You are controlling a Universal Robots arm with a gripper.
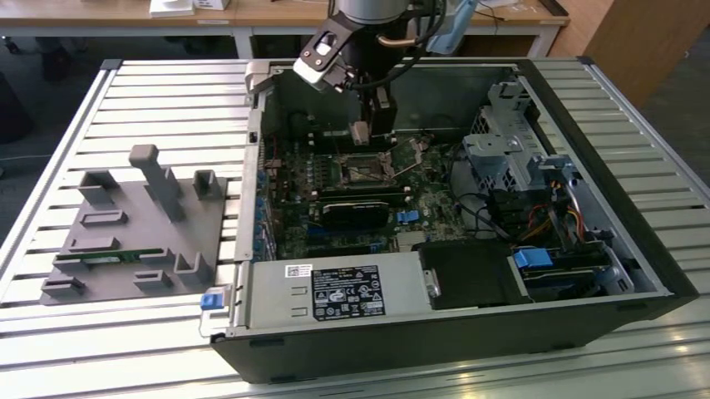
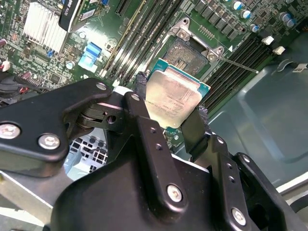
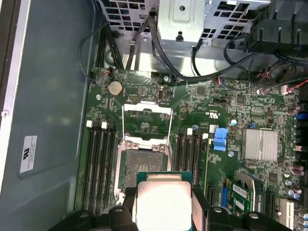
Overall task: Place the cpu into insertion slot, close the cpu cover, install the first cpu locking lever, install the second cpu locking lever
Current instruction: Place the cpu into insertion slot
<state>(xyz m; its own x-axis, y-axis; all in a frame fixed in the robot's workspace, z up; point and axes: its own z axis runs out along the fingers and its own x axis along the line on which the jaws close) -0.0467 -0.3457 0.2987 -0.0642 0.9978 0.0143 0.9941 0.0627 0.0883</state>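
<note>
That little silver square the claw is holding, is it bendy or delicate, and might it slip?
The cpu looks like a flat plate with a metal top, so it is probably stiff, not bendy. The gripper pinches only its thin edges, so a knock might shift it. Being flat, it shouldn't roll if dropped.

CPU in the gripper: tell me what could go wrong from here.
The cpu, pinched by its edges in the gripper, hangs near the open socket. It might slip or tilt and land skewed, harming the socket's contacts. The fingers might also catch the opened cpu cover.
</note>
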